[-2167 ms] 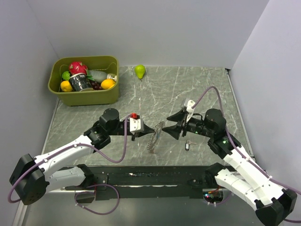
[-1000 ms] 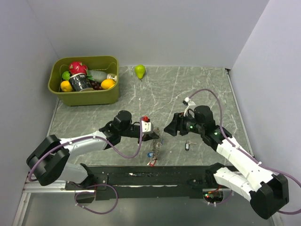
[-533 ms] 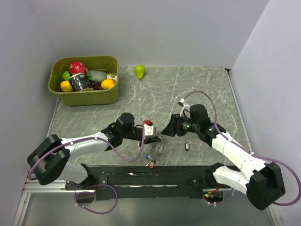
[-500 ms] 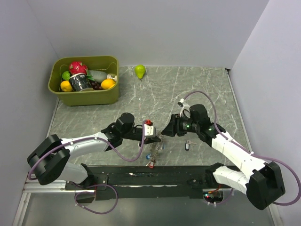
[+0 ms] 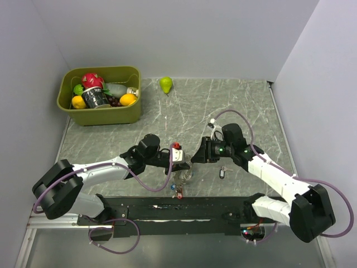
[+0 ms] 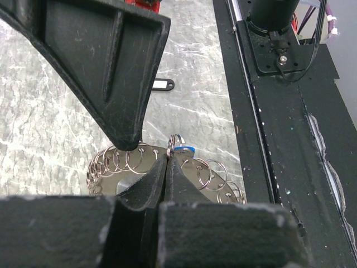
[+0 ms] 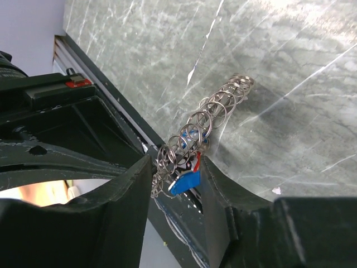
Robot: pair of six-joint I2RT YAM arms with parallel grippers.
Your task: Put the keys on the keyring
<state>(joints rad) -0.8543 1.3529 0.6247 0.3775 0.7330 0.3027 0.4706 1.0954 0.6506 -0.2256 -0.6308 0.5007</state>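
**R gripper back at the keyring – re-grip under way**

About 2 s ago only the left gripper held the keyring (image 7: pixel 220 109) up, the right one open beside it. A sec ago the right gripper (image 7: pixel 175 170) was clear of it, and the left gripper (image 6: pixel 167 162) had it alone, nearer the bases. Now the right one has closed in again, its tips at the ring's near end. Probably a fresh hold to steady the ring for the next key.

Left fingers are pressed together, pinching the ring's rim. Right fingers stand a narrow gap apart with the ring's end and a blue tag (image 7: pixel 185 182) in the gap – can't tell if they actually pinch.

The ring hangs between the two grippers, just above the table (image 5: pixel 223 106) near its front edge. A red tag (image 5: pixel 179 195) dangles below. One loose key (image 5: pixel 222 173), dark tag, lies to the right, not yet on.

Hard to see: the ring's lower half is cut off in the left wrist view, and no opening in the ring shows. From above, ring & tags are too small to count the keys.
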